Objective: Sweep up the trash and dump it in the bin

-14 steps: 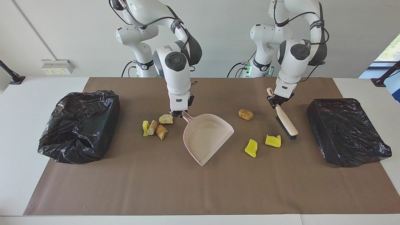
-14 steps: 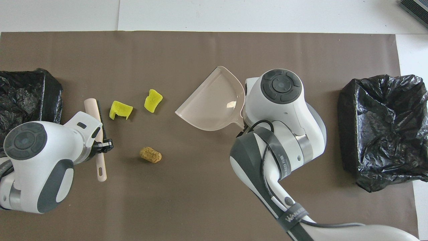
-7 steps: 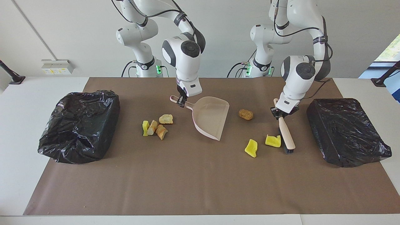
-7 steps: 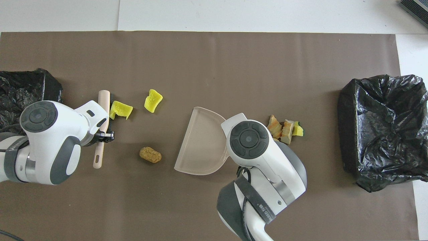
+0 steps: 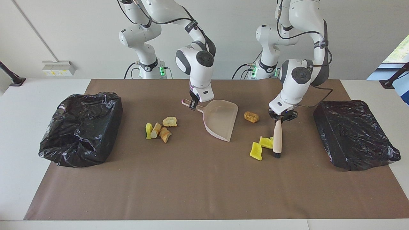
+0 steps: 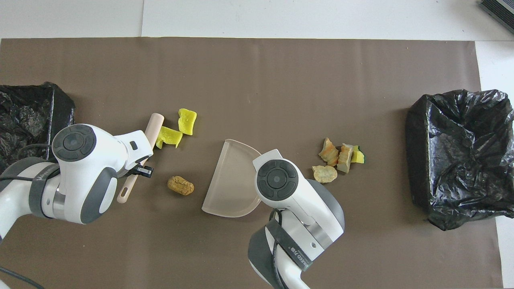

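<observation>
Fingers: left fingers [image 5: 277, 117] clamped on brush [image 5: 277, 140], bristles down for sweeping yellow sponges [image 5: 259, 149] at ten o'clock of dustpan [image 5: 221, 123]; right fingers [image 5: 193, 104] clamp its handle, mouth angled to receive.

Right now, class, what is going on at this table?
The left gripper is shut on the brush, its bristles against two yellow foam pieces. The right gripper is shut on the dustpan handle, the pan's open edge facing those pieces. A brown lump lies between pan and brush; four more chunks sit toward the right arm's end. The pan is empty, and a black-bagged bin stands at each end.
</observation>
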Available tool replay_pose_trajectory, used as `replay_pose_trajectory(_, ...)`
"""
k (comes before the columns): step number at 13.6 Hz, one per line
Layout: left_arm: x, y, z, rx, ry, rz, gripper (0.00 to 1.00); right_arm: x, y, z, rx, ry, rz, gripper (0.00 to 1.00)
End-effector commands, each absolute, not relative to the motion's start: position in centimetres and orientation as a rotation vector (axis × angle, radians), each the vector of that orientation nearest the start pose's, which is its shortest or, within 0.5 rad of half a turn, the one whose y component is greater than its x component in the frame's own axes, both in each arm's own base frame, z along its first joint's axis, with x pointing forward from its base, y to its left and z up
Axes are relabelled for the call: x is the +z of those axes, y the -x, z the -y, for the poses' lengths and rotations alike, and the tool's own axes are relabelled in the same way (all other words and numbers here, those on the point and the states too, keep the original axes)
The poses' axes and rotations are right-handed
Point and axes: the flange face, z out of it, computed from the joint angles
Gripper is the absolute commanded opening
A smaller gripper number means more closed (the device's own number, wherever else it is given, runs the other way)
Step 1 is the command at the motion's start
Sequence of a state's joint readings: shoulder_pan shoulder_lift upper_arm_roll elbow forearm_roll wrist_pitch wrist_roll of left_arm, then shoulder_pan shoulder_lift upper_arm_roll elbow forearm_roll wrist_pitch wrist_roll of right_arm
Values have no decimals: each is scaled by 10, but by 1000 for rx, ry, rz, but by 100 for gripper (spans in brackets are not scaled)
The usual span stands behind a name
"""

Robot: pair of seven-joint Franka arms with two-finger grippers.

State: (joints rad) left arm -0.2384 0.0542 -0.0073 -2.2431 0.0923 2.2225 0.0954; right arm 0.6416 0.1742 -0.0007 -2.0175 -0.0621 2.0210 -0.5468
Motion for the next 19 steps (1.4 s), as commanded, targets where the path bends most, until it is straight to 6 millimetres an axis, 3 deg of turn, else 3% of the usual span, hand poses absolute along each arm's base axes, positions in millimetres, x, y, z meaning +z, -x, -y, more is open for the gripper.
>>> replay_pose_trajectory(1,336,-490,137,133,2948,-846,0,355,-454,-338,245,2628,1770,0)
replay_pose_trajectory(7,337,-452,194,235,3024,-996,0,354,-454,-337,253,2636,1755,0)
replay_pose_trajectory(9,341,-432,223,279,2981,-1106,0,354,-453,-337,253,2634,1757,0)
replay_pose_trajectory(11,345,-414,243,365,2995,-1135,0,354,-454,-337,253,2636,1755,0)
replay_pose_trajectory(13,354,-410,260,380,3058,-1094,0,354,-453,-336,257,2636,1755,0)
replay_pose_trajectory(17,397,-421,247,432,3086,-1033,0,354,-453,-336,260,2634,1756,0)
replay_pose_trajectory(19,419,-429,219,415,3126,-955,0,355,-452,-337,262,2635,1754,0)
